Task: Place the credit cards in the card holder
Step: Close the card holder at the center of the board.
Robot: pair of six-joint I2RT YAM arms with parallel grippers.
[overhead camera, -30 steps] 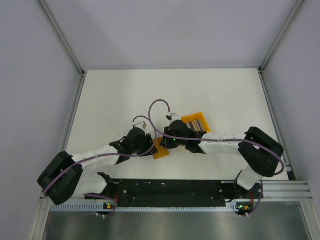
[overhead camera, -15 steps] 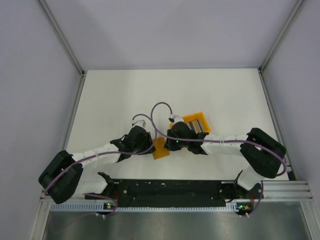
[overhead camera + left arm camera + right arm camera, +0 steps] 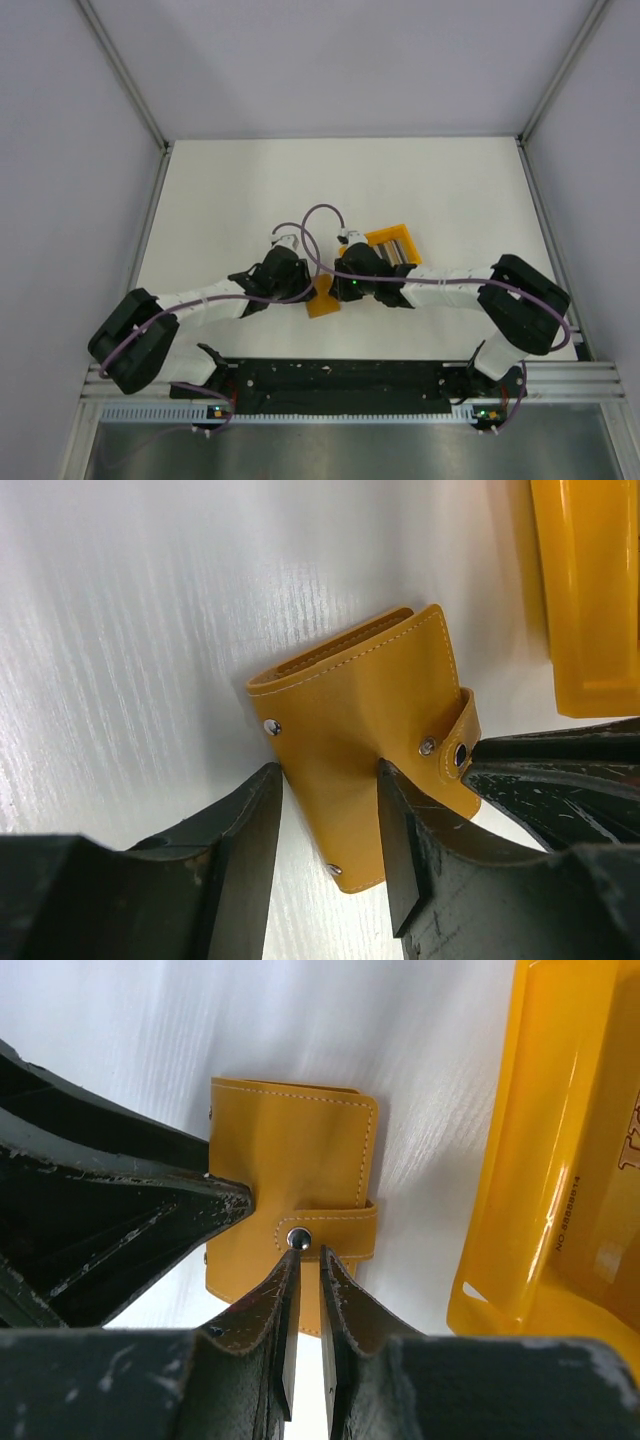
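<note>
The card holder (image 3: pixel 370 710) is mustard-orange with pale stitching along its edges and small silver studs; its clasp tab has the same mustard tone. At its two o'clock in the top view, the bin (image 3: pixel 560 1140) is a brighter, glossy orange-yellow. The credit cards (image 3: pixel 393 249) inside it read as a striped row of grey, black and white. The table (image 3: pixel 300 180) is white with a faint streaked grain. The left gripper (image 3: pixel 328 780) and right gripper (image 3: pixel 308 1270) are black, scuffed with pale flecks. The cables (image 3: pixel 320 210) are purple.
</note>
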